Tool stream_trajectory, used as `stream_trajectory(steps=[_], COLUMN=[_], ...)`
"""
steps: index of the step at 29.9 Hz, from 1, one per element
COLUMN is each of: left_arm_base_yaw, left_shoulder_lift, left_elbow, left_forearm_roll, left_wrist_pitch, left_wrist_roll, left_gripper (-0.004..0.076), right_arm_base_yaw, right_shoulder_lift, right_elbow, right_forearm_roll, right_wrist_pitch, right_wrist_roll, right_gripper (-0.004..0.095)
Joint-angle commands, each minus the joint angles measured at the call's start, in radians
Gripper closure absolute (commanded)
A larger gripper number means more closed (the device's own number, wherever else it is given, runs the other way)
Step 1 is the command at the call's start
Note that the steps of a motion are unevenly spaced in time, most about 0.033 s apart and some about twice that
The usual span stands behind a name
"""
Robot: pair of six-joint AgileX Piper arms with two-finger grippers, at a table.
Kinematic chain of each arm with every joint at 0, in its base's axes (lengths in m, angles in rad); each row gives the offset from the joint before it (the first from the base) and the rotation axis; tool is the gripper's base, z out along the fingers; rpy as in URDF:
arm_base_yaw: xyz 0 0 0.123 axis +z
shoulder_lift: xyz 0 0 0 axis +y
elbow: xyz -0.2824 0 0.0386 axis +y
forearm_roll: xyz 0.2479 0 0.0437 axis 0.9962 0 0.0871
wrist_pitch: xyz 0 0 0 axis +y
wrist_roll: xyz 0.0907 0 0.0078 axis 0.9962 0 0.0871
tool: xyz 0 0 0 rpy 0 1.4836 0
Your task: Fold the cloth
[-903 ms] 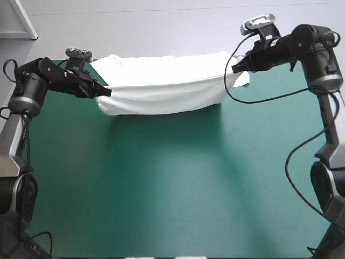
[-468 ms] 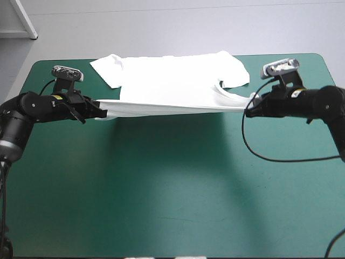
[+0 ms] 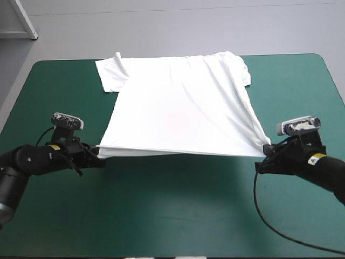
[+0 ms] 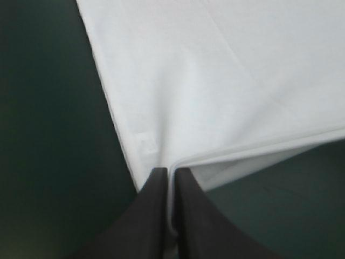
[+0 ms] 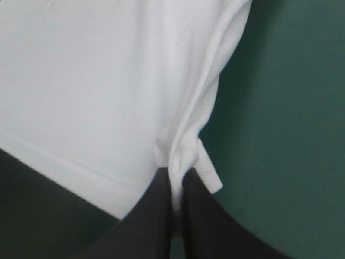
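Teal-green table (image 3: 172, 216) w/ white T-shirt (image 3: 178, 108) over its far half, sleeves nr far edge.

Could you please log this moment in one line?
T-shirt: spread out, near hem stretched in the air | left gripper: shut on hem corner | right gripper: shut on hem corner

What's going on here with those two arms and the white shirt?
Two robot arms are handling a white T-shirt on the teal-green table. The left gripper pinches one hem corner and the right gripper the other, with the hem stretched taut between them. The T-shirt is spread out, sleeves toward the far edge. No fold is made yet.
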Motion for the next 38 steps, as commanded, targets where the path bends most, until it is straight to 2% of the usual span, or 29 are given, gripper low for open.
stream_trajectory(steps=[1, 7, 11, 18, 26, 29, 32, 33, 35, 36, 38], left_arm_base_yaw=[-0.001, -0.001, -0.001, -0.001, -0.001, -0.001, -0.001, -0.001, -0.001, -0.001, -0.001], left_shoulder_lift=[-0.084, -0.196, -0.271, -0.4, -0.409, -0.409, -0.409, -0.409, -0.409, -0.409, -0.409], left_elbow=[0.065, 0.185, 0.231, 0.245, 0.264, 0.264, 0.264, 0.264, 0.264, 0.264, 0.264], left_forearm_roll=[-0.022, -0.022, -0.011, 0.24, 0.235, 0.237, 0.254, 0.254, 0.254, 0.252, 0.248], left_wrist_pitch=[-0.039, -0.001, 0.072, 0.21, 0.264, 0.269, 0.282, 0.282, 0.28, 0.282, 0.284], left_wrist_roll=[-0.005, -0.021, -0.039, -0.266, -0.271, -0.28, -0.28, -0.28, -0.28, -0.28, -0.28], left_gripper=[0.0705, 0.0705, 0.0705, 0.0705, 0.0705, 0.0703, 0.0658, 0.0622, 0.0524, 0.0467, 0.0353], right_arm_base_yaw=[-0.009, -0.009, -0.009, -0.009, -0.009, -0.009, -0.009, -0.009, -0.009, -0.009, -0.009], right_shoulder_lift=[-0.088, -0.18, -0.231, -0.328, -0.345, -0.345, -0.345, -0.345, -0.345, -0.345, -0.345], right_elbow=[0.05, 0.203, 0.274, 0.358, 0.36, 0.36, 0.36, 0.36, 0.36, 0.36, 0.353], right_forearm_roll=[-0.025, -0.028, -0.026, -0.021, -0.021, -0.021, -0.014, -0.014, -0.014, -0.014, -0.014], right_wrist_pitch=[-0.044, -0.008, 0.034, 0.157, 0.236, 0.236, 0.236, 0.236, 0.229, 0.22, 0.203], right_wrist_roll=[0.061, 0.106, 0.129, 0.179, 0.207, 0.2, 0.2, 0.2, 0.204, 0.204, 0.204], right_gripper=[0.0923, 0.0923, 0.0923, 0.0923, 0.0916, 0.0811, 0.0585, 0.0478, 0.0371, 0.0332, 0.0327])
